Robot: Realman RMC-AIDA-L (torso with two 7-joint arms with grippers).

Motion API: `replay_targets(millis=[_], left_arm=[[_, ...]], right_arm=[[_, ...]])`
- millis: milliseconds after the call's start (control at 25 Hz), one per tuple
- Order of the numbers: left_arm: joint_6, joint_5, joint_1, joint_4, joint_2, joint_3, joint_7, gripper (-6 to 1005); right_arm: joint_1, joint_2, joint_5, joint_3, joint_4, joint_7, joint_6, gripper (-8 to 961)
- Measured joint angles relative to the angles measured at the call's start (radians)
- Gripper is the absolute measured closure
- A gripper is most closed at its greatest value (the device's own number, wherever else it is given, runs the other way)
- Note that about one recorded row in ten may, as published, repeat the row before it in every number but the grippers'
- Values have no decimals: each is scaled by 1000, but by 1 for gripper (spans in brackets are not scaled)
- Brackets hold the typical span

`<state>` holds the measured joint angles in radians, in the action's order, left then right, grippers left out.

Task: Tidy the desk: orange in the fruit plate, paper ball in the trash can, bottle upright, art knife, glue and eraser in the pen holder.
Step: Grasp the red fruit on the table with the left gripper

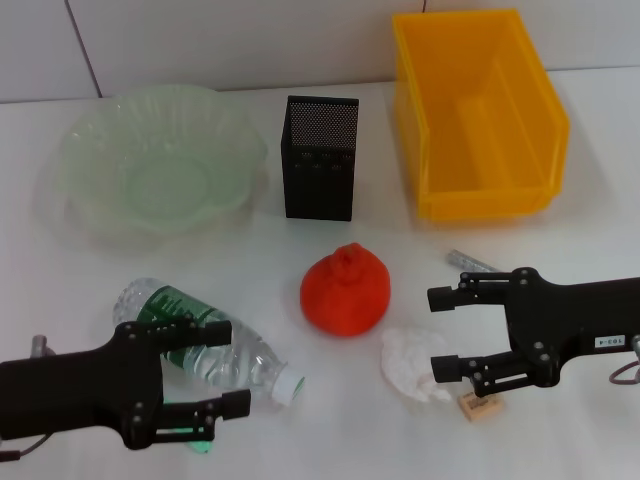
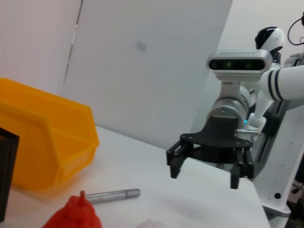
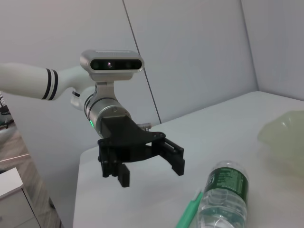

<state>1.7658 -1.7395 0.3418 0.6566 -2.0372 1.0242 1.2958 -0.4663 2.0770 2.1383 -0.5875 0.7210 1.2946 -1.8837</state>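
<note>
two grippers, both spread wide and holding nothing, face each other across the near desk.

- left gripper (image 1: 225, 368): fingers wide apart. the bottle (image 1: 205, 345) lies on its side between and under them, white cap pointing past the fingertips to the near side of the orange, base back toward the wrist. its long axis runs at a slant to the reach, so the upper finger crosses over the barrel. a green-handled item (image 1: 196, 436), possibly the art knife, lies just beside the lower finger.
- orange (image 1: 346, 291): between the two sets of fingertips, nearer the right one, knob up.
- paper ball (image 1: 416, 364): just beyond the right fingertips, partly inside their gap.
- right gripper (image 1: 438, 332): fingers wide. the eraser (image 1: 479, 406) sits just outside the lower finger; a silver pen-like tube (image 1: 470, 261) lies just outside the upper finger.
- fruit plate (image 1: 95, 150), pen holder (image 1: 319, 158), trash can (image 1: 545, 115): well ahead of both.

judgement: the left arm is nearer the bottle, the right nearer the paper ball.
</note>
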Motion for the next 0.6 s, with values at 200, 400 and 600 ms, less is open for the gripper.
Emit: replay_targets(millis=[200, 400, 600], left_arm=[[-51, 2, 22, 21, -9, -17, -12, 171], [-128, 2, 64, 54, -24, -11, -13, 172], [-221, -13, 124, 57, -34, 24, -22, 172]], right_arm=[[17, -1, 2, 0, 4, 0, 0, 127], [41, -3, 6, 0, 10, 0, -2, 127], [65, -3, 19, 0, 14, 0, -25, 128]])
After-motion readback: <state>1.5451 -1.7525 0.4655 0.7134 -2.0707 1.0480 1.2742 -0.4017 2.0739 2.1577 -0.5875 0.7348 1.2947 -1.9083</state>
